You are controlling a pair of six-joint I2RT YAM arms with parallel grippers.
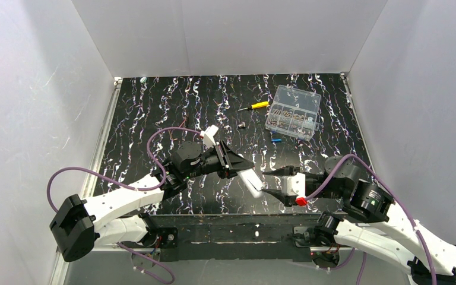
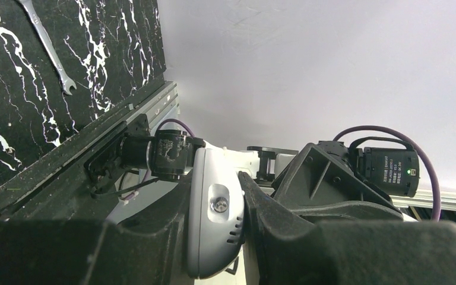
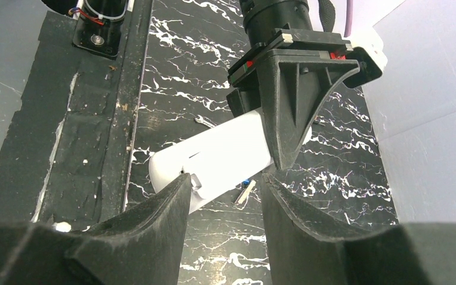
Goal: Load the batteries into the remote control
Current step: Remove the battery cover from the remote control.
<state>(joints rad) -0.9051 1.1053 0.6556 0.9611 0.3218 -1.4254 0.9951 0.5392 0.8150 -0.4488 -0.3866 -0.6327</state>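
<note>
- My left pincer (image 1: 230, 161) clamps the remote control (image 1: 250, 180) at mid-frame.
- My right pincer (image 1: 267, 181) stands open at its lower end.
- I'd close there squarely, without twisting.
- One battery (image 1: 276, 141) lies right of centre.

White walls (image 1: 243, 35), black marbled tabletop (image 1: 154, 119)

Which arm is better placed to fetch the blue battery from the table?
Right. The left pincer is shut on the remote control, so it is busy. The right pincer is open, and the battery lies on its side.
</note>
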